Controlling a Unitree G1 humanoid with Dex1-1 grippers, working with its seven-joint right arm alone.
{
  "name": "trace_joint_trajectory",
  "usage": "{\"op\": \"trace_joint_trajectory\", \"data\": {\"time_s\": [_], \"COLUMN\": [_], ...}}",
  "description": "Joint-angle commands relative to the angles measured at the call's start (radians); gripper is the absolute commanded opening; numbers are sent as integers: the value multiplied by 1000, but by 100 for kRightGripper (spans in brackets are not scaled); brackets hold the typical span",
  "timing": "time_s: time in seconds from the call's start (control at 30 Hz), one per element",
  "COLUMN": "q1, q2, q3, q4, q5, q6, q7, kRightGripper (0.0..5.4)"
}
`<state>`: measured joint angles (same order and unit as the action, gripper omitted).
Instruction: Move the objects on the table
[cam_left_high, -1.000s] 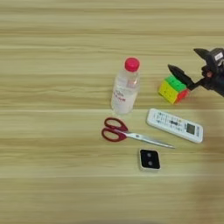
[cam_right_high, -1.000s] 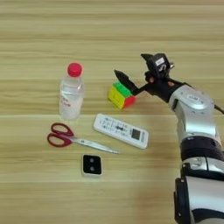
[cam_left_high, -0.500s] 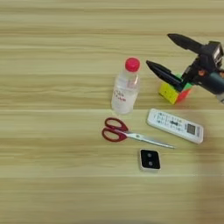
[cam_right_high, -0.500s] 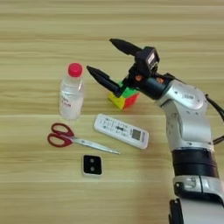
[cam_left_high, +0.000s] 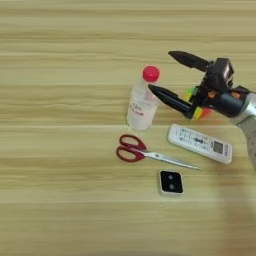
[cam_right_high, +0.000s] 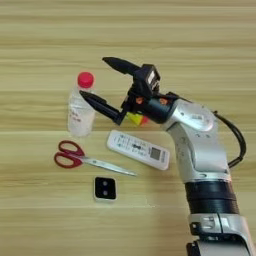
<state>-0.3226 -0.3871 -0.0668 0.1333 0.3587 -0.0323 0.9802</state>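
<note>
Fingers (cam_right_high: 111, 63) of the right gripper (cam_right_high: 99, 78) are gaping wide open, gripping nothing, pointing left above the desk (cam_left_high: 60, 210).

One black finger is reaching just beside the clear bottle (cam_left_high: 141, 105) with its red cap; the puzzle cube (cam_left_high: 199, 111) is sitting mostly hidden behind the gripper body. The white remote (cam_left_high: 200, 143) is lying below it, the red-handled scissors (cam_left_high: 135, 150) near the bottle's base, and the small square device (cam_left_high: 171, 182) closest to the camera.

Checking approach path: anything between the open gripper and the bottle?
Nothing visible. The right gripper is open, fingers pointing at the bottle, lower fingertip right beside it. The puzzle cube sits behind the fingers, under the gripper body, not in the path.
</note>
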Motion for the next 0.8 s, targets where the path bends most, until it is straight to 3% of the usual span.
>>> {"op": "trace_joint_trajectory", "data": {"time_s": [0.03, 0.53, 0.8], "q1": [-98, -84, -91], "q2": [16, 41, 36], "q3": [16, 111, 123], "q4": [10, 119, 163], "q5": [-54, -197, -229], "q6": [-47, -55, -43], "q7": [-75, -124, -135], "kRightGripper": [537, 537, 455]}}
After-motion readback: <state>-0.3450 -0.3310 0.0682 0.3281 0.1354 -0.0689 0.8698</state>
